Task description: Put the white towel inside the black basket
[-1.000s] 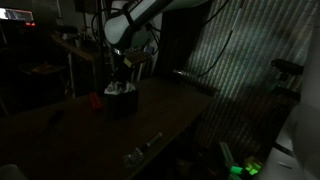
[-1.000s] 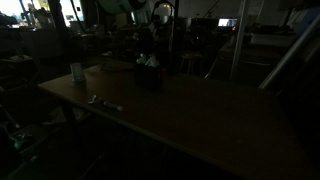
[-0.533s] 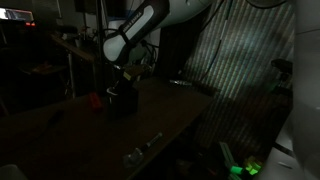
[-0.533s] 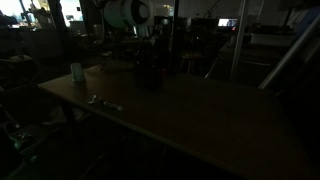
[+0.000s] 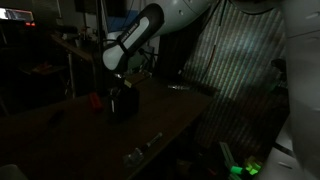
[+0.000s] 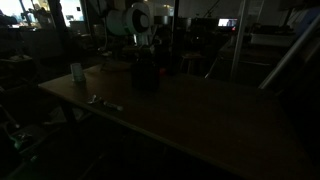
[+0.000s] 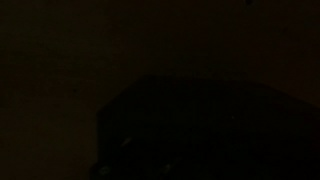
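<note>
table [image 6: 200, 115] super dark, hard to read. arm [image 5: 140, 35] comes down from 1 o'clock, tip sunk in mouth of basket [image 5: 123, 105]. towel not visible anywhere; my guess is it's down inside basket, under pincer [image 5: 122, 91]. pincer closed tight, can't tell if cloth pinched. you: open jaws first, then lift slow, straight to 12 o'clock, so no cloth drags out. red thing [image 5: 96, 98] at basket's 9 o'clock, steer clear.

both exterior views look across the dim table [image 5: 60, 125] from different sides; the wrist view is nearly black.
</note>
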Motion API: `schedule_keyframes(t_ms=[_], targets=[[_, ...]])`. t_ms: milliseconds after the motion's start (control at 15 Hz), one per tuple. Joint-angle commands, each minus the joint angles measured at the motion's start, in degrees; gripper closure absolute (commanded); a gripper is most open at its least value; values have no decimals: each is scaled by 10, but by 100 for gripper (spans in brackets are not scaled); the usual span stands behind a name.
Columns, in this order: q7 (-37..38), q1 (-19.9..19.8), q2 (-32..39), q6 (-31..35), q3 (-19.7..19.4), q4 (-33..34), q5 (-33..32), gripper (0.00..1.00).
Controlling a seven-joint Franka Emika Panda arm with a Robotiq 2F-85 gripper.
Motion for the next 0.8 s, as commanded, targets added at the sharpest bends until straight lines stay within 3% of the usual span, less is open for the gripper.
schedule_keyframes(t_ms=[0,67,133,267,600,733], targets=[[2,3,-13,-27,-5,3,3,97],[3,3,-19,-28,-6,1,2,93],[4,2,-32,-28,-6,-3,2,70],[6,0,-56,-24,-6,-11,6,64],[11,3,-112,-18,-2,-15,7,27],[7,5,-126,-16,4,-14,14,23]])
